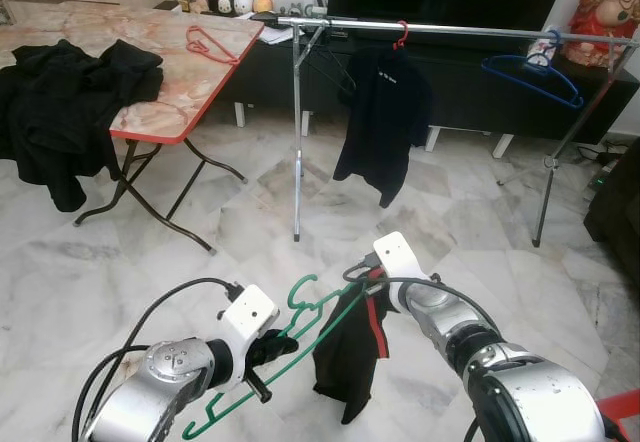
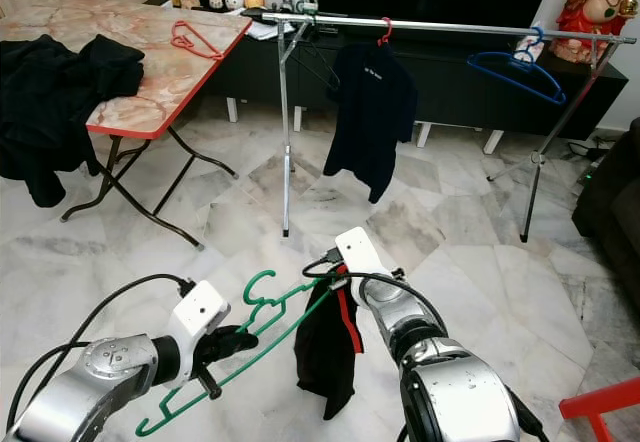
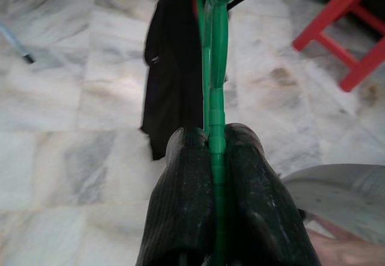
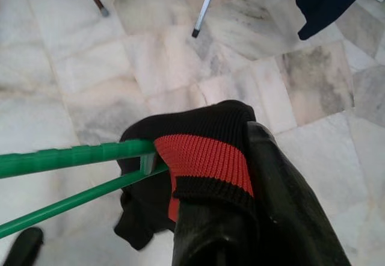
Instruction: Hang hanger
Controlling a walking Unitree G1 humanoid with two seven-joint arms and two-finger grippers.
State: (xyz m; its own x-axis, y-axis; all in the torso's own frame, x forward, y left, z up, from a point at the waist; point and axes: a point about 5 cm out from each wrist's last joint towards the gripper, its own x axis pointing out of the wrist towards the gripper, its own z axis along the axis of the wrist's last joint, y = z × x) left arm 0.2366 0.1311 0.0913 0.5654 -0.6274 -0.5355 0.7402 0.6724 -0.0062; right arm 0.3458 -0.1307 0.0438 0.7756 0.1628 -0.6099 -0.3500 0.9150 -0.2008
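The left end effector (image 1: 268,350) clamps the green hanger (image 1: 300,347); the right end effector (image 1: 372,280) pinches the black garment (image 1: 350,357) collar. Risk: the garment may slide off the hanger arm before reaching the rail (image 1: 450,29), since only the collar is threaded.

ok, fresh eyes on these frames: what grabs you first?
The green hanger low in front, pinched in the left gripper, with a black shirt with a red stripe on its far end, gripped by the right gripper. Behind, a rack holds a dark shirt on a red hanger and an empty blue hanger.
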